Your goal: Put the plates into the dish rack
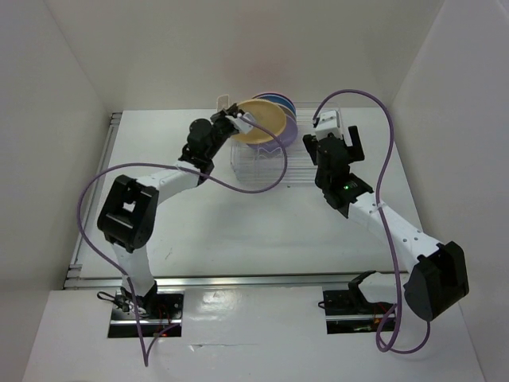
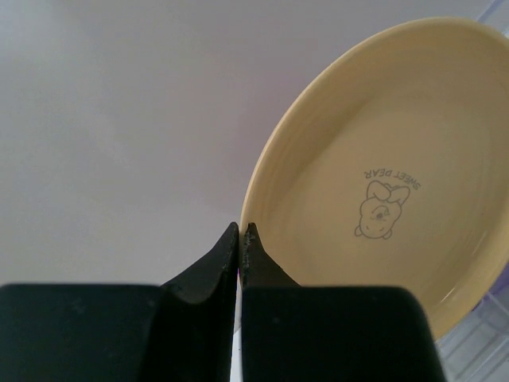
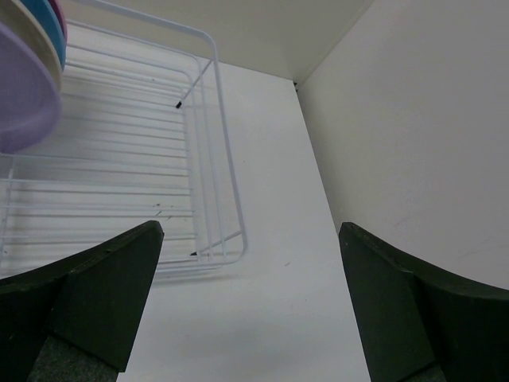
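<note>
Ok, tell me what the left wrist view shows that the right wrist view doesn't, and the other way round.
Only the left wrist: the orange-yellow plate, its face carrying a bear print, and the left gripper, fingers shut beside the plate's rim. Only the right wrist: the purple plate with the blue plate beyond it, and the right gripper, open above the table. Both: the dish rack and plain white surroundings. A purple sliver at the left wrist view's right edge may be that same purple plate.

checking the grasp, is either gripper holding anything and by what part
The left gripper appears to pinch the yellow plate by its rim edge; the right gripper is open, holding nothing.
</note>
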Controlling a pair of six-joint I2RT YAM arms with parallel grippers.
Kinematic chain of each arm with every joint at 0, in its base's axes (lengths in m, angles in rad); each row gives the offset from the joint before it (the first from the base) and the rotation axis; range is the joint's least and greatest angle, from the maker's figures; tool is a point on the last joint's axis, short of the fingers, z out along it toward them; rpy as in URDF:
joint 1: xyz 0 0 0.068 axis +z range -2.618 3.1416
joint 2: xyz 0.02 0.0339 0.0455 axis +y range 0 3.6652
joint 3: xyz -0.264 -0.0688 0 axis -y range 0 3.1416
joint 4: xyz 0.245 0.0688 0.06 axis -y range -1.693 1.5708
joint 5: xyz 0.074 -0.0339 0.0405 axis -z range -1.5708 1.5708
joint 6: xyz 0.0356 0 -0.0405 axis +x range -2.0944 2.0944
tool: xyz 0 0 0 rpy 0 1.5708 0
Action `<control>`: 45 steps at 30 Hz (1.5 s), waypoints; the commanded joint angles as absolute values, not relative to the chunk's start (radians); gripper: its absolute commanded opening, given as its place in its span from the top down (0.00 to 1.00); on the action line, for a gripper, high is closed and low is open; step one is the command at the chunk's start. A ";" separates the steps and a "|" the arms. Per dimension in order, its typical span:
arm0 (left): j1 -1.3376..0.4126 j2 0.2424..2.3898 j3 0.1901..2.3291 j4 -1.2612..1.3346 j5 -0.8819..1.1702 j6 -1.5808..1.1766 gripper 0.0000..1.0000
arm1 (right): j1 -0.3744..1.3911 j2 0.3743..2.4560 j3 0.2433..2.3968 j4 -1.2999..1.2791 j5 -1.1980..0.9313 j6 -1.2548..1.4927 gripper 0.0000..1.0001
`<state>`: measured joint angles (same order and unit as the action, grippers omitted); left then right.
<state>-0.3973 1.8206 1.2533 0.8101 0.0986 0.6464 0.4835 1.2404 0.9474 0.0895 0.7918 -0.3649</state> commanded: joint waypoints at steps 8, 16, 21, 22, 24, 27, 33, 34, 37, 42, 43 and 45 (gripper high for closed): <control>-0.489 1.996 1.380 1.131 -0.058 0.768 1.00 | 0.477 1.247 0.976 0.067 0.825 -0.334 0.00; -0.509 2.028 1.479 1.092 -0.048 0.839 1.00 | 0.468 1.256 0.976 0.038 0.816 -0.295 0.00; -0.509 2.028 1.499 1.060 0.004 0.861 1.00 | 0.459 1.275 0.976 0.048 0.805 -0.285 0.00; -0.509 2.039 1.499 1.049 0.018 0.861 1.00 | 0.459 1.275 0.976 0.048 0.805 -0.285 0.00; -0.509 2.039 1.476 1.049 0.018 0.870 1.00 | 0.459 1.266 0.976 0.048 0.805 -0.285 0.00; -0.518 2.039 1.437 1.049 0.029 0.899 1.00 | 0.459 1.255 0.957 0.026 0.805 -0.285 0.00; -0.528 2.059 1.401 1.077 0.011 1.061 1.00 | 0.450 1.235 0.937 -0.003 0.805 -0.275 0.00; -0.528 2.068 1.401 1.077 -0.003 1.103 1.00 | 0.449 1.235 0.937 -0.003 0.805 -0.265 0.00; -0.519 2.078 1.411 1.121 -0.003 1.112 1.00 | 0.449 1.244 0.937 -0.023 0.796 -0.256 0.00; -0.500 2.112 1.440 1.146 0.018 1.153 1.00 | 0.449 1.264 0.937 -0.044 0.796 -0.247 0.00; -0.500 2.126 1.451 1.146 0.018 1.154 1.00 | 0.449 1.273 0.937 -0.044 0.796 -0.247 0.00; -0.500 2.135 1.451 1.146 0.018 1.154 1.00 | 0.449 1.282 0.946 -0.058 0.796 -0.236 0.00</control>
<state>-0.5293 2.1117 1.4010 1.0386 0.0410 1.0950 0.4557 1.2678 0.9401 -0.0414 0.7967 -0.2642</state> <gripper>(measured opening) 0.021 0.999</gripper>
